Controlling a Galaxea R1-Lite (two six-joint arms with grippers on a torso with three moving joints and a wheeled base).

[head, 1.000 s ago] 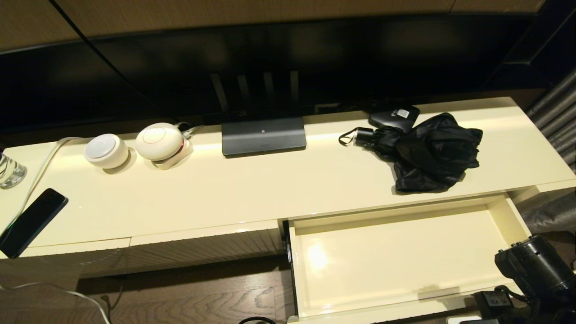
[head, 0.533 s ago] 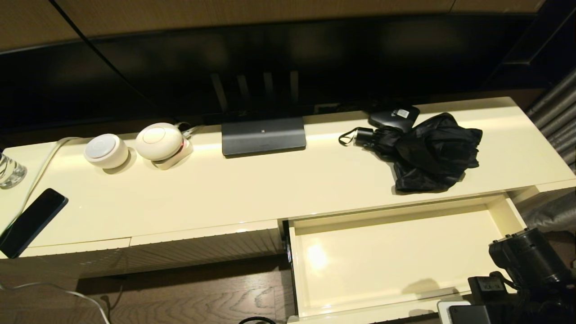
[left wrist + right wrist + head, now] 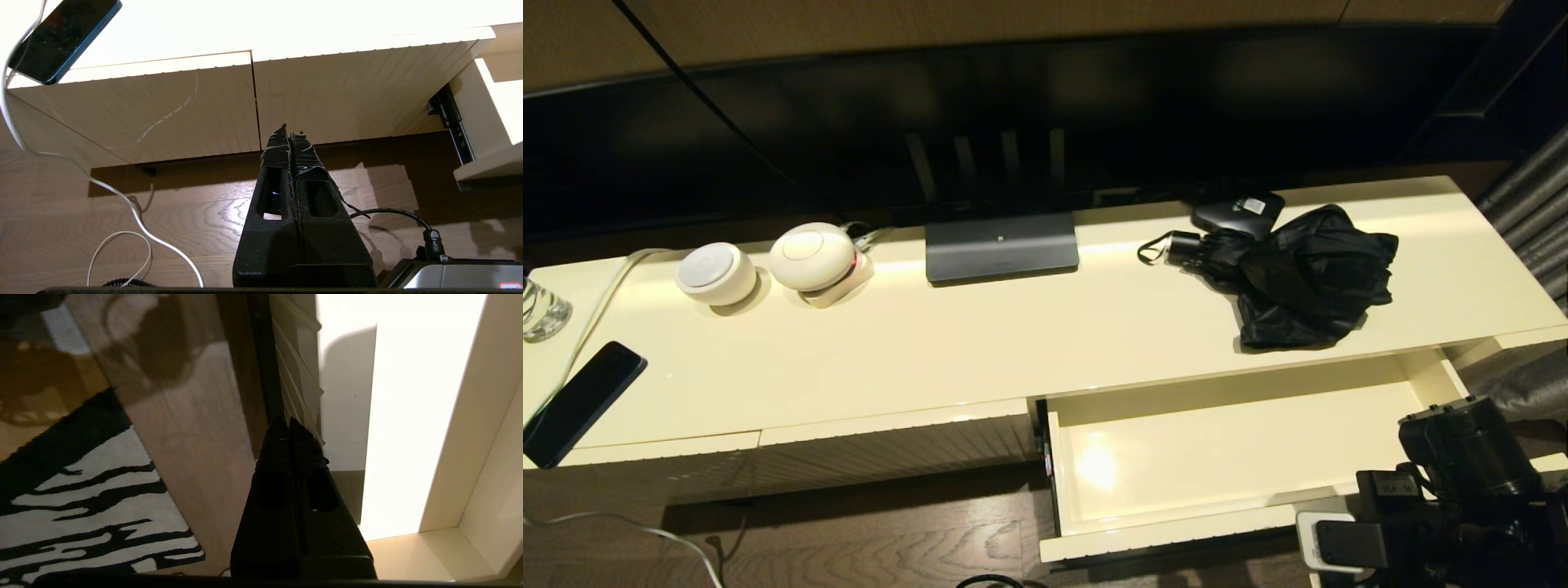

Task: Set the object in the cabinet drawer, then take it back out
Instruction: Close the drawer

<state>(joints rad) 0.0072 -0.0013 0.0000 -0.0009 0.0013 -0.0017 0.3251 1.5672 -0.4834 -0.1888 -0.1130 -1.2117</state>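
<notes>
The black umbrella (image 3: 1307, 278) lies loosely folded on the cream cabinet top, at its right end, handle and loop pointing left. Below it the cabinet drawer (image 3: 1176, 535) stands partly pulled out, and nothing lies inside. My right arm (image 3: 1462, 482) is at the drawer's front right corner. In the right wrist view my right gripper (image 3: 288, 422) is shut and empty, its tips at the drawer's ribbed front (image 3: 296, 388). My left gripper (image 3: 290, 131) is shut and empty, parked low over the wooden floor before the narrower front panels.
A small black box (image 3: 1239, 211) sits behind the umbrella. A dark router (image 3: 1001, 247), two white round devices (image 3: 716, 273), a phone (image 3: 580, 400) and a glass (image 3: 541, 309) stand further left. A striped rug (image 3: 81, 506) and a white cable (image 3: 102, 188) lie on the floor.
The drawer has slid inward toward the cabinet, showing less of its floor. My right arm has moved forward and leftward along with its front.
</notes>
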